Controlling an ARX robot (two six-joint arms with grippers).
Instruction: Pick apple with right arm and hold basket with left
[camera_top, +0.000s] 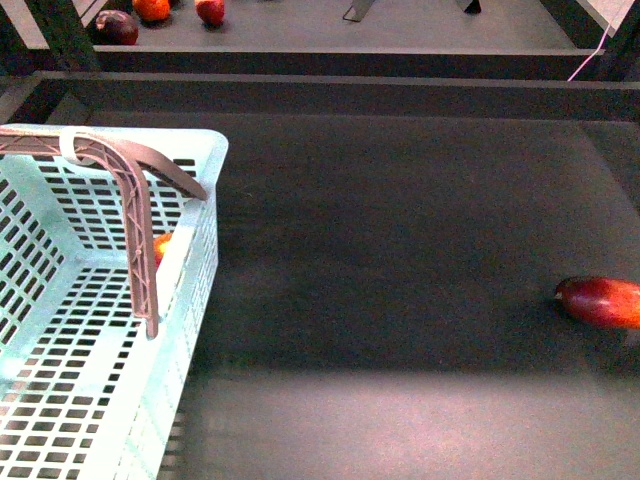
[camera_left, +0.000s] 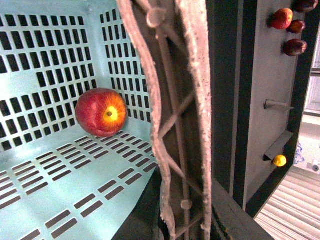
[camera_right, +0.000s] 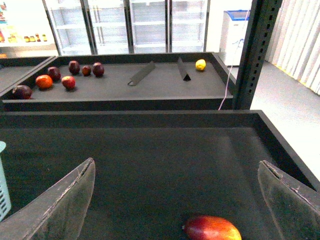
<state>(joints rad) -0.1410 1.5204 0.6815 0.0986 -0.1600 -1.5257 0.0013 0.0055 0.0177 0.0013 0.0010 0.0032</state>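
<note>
The apple (camera_left: 103, 112) in the basket (camera_left: 45, 165) looks smooth, round and firm, so pinch its fat middle. The right hand (camera_right: 175, 200) is open wide and empty. I cannot tell about the left hand.

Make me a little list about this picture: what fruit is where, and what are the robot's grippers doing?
apple: lying inside the basket, in a corner against the wall
basket: on the left of the dark tray
oval red fruit: on the tray floor, far right, outside the basket
right gripper: open, empty, short of the oval fruit
left gripper: at the basket handle; grip cannot be told
back shelf: several small fruits
</note>
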